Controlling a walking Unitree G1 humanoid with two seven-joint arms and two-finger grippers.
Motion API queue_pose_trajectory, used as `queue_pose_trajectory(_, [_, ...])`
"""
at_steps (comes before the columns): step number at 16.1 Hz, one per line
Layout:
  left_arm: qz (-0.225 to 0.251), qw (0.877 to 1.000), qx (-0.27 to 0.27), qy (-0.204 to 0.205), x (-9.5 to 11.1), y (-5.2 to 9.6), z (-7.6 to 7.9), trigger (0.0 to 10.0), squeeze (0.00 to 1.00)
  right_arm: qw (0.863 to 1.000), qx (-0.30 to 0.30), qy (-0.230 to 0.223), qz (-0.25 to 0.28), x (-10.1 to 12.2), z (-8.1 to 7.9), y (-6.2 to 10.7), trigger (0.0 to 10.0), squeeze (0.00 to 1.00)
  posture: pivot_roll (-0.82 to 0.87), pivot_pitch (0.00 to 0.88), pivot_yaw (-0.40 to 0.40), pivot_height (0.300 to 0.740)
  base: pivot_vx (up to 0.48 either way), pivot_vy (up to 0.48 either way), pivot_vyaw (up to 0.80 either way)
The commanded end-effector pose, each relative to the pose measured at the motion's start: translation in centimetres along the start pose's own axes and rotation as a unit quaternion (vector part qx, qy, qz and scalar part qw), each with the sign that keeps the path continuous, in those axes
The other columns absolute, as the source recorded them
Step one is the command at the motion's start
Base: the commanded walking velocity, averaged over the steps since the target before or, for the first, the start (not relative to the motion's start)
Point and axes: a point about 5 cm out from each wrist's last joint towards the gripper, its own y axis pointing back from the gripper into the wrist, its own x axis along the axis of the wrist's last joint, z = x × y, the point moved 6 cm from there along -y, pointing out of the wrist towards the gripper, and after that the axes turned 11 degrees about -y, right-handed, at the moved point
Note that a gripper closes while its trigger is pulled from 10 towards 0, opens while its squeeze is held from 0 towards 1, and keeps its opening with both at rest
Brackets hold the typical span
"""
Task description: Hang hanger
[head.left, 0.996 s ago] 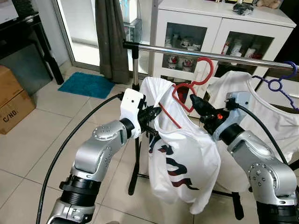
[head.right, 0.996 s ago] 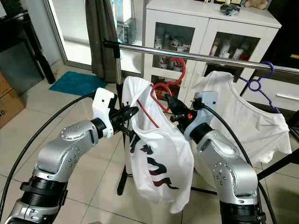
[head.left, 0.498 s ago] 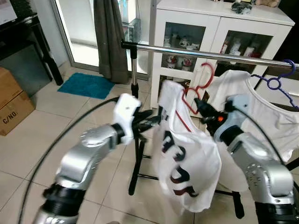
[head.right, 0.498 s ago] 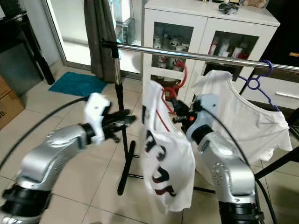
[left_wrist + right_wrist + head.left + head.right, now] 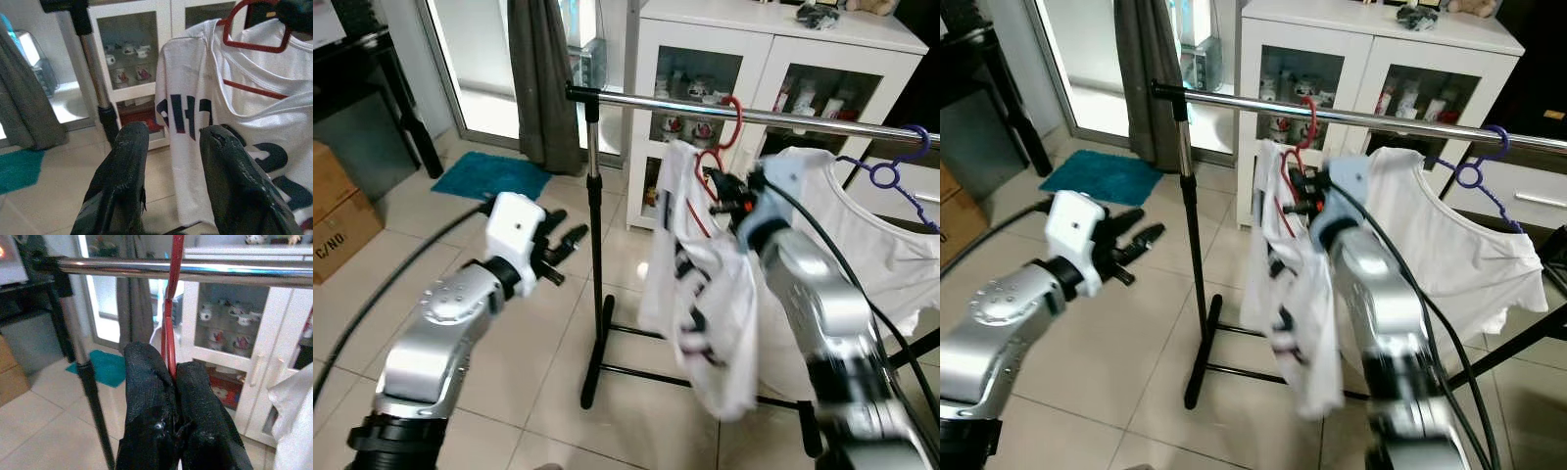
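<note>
A red hanger (image 5: 710, 157) carries a white T-shirt (image 5: 705, 294) with dark print. Its hook (image 5: 734, 104) curves up over the chrome rail (image 5: 803, 119). My right gripper (image 5: 715, 186) is just under the rail, shut on the hanger's neck; in the right wrist view the fingers (image 5: 146, 382) pinch the red neck (image 5: 171, 308), which crosses the rail (image 5: 234, 273). My left gripper (image 5: 563, 253) hovers open, well left of the shirt, holding nothing. In the left wrist view its fingers (image 5: 127, 156) stand spread, pointing at the shirt (image 5: 244, 122).
The rack's upright pole (image 5: 595, 245) and floor base (image 5: 636, 372) stand between my arms. A second white shirt (image 5: 862, 235) hangs on a purple hanger (image 5: 891, 174) further right. Behind are a white glass-door cabinet (image 5: 773, 59), a grey curtain (image 5: 543, 78), a teal mat (image 5: 494, 176) and a cardboard box (image 5: 337, 220).
My left gripper let go of the shirt and drew back to the left, open. The right gripper moved the hanger until its hook reached the rail. The shirt now hangs straight down.
</note>
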Motion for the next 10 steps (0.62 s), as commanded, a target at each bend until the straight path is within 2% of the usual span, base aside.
queue_pose_trajectory(1, [0.009, 1.0, 0.006, -0.021, 0.8, 0.6, -0.5, 10.0, 0.0, 1.0, -0.017, 0.014, 0.013, 1.3, 0.4, -1.7, 10.0, 0.0, 0.0, 0.0, -0.038, 0.74, 0.0, 0.0, 0.0])
queue_pose_trajectory(3, [0.008, 0.999, -0.001, -0.034, 1.1, 1.1, -0.4, 10.0, 0.0, 0.999, -0.043, 0.017, -0.004, 1.8, 0.4, -4.1, 10.0, 0.0, 0.01, 0.0, -0.034, 0.74, 0.0, 0.0, 0.0])
queue_pose_trajectory(5, [0.018, 0.999, -0.018, -0.048, 2.0, 1.2, -0.2, 10.0, 0.0, 0.998, -0.055, 0.014, -0.019, 1.8, 0.1, -5.5, 10.0, 0.0, 0.02, 0.0, -0.036, 0.74, 0.0, 0.0, 0.0])
queue_pose_trajectory(7, [0.03, 0.998, -0.029, -0.055, 2.9, 1.4, 0.0, 10.0, 0.0, 0.997, -0.069, 0.017, -0.023, 2.0, 0.1, -6.1, 10.0, 0.0, 0.03, 0.0, -0.037, 0.74, 0.0, 0.0, 0.0])
queue_pose_trajectory(10, [0.067, 0.994, -0.052, -0.063, 5.1, 1.9, 0.5, 10.0, 0.0, 0.993, -0.112, 0.011, -0.032, 1.7, 1.2, -6.3, 10.0, 0.0, 0.05, 0.037, -0.038, 0.74, 0.0, 0.0, 0.0])
